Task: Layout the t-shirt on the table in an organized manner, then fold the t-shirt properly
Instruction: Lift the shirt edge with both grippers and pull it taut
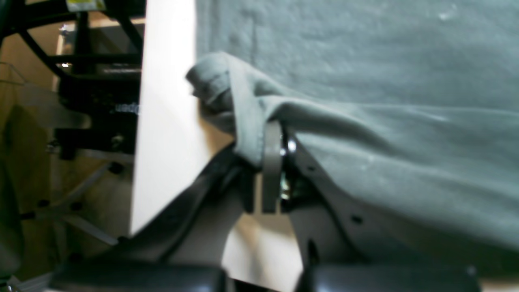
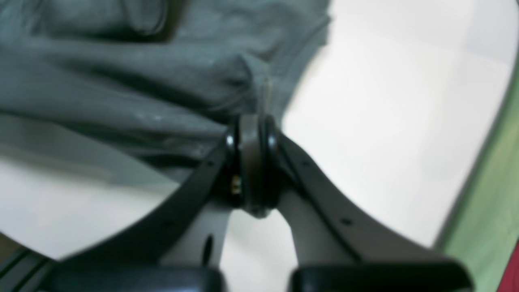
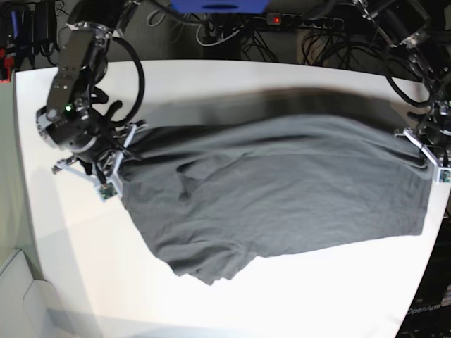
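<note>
A: Grey cloth is pinched in the left pincer (image 1: 272, 162): its jaws are clamped together on a rolled hem edge of the t-shirt (image 1: 365, 121), which bunches into a small knot just past the tips and then drapes away to the camera's right.

B: And the other side?

A: The right pincer (image 2: 252, 162) is closed too, with a thin fold of the t-shirt (image 2: 142, 89) caught between its tips. From there the fabric rises in soft ridges up and to the left in that wrist view, while bare white table (image 2: 385, 121) lies to the right of the jaws.

B: How does it look from the base view?

A: The right pincer (image 3: 107, 163) sits at the shirt's left edge in that view, the left pincer (image 3: 430, 151) at its right edge, well apart. The t-shirt (image 3: 282, 190) is stretched between them, with the far edge lifted and casting a shadow band on the table (image 3: 232, 303) behind it. The near part lies on the table, sagging to a rumpled corner toward the front left.

B: Any folds done?

A: None visible; it is spread in one layer with a few wrinkles near the left side. Cables and dark equipment line the far edge beyond the table.
</note>
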Robot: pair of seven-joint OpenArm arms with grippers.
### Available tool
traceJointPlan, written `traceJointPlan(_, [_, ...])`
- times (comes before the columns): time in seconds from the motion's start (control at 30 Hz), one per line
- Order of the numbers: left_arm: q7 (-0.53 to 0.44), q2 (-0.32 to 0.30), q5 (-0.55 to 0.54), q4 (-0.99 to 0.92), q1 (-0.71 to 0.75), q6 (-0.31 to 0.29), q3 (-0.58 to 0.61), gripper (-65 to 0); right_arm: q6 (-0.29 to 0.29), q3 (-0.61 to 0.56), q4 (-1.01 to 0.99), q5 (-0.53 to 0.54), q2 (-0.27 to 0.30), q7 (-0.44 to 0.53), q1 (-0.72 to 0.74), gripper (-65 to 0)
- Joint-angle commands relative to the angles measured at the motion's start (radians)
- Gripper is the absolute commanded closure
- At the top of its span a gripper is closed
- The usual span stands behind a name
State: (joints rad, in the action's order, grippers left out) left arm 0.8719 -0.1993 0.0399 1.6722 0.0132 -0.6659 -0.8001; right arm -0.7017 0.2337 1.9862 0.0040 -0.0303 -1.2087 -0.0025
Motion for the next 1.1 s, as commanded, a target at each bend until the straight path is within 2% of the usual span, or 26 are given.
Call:
traceJointPlan(0.0, [-0.02,-0.016,-0.004,0.022,-0.017,0.005,-0.005,-0.4,0.004,0.022,0.014,-0.005,0.005,0.011,0.029,0.0])
traceJointPlan(0.23, [-0.021,-0.015,-0.004,0.021,-0.019,0.005,-0.018,-0.4,0.004,0.112,0.011,-0.005,0.007,0.01,0.062,0.0])
traceJointPlan(0.7, [-0.018,0.025,-0.005,0.016,-0.022,0.005,-0.087,-0.4,0.004,0.117,0.012,-0.005,0.002,0.011,0.054,0.0])
traceJointPlan(0.9, [-0.015,0.051,0.004,0.019,-0.101,0.005,-0.081,-0.4,0.004,0.118,0.009,-0.006,0.002,0.01,0.115,0.0])
traceJointPlan(1.07, [0.028,0.065,0.005,0.021,-0.097,0.005,-0.084,-0.4,0.004,0.111,0.009,-0.006,0.007,0.014,0.057,0.0])
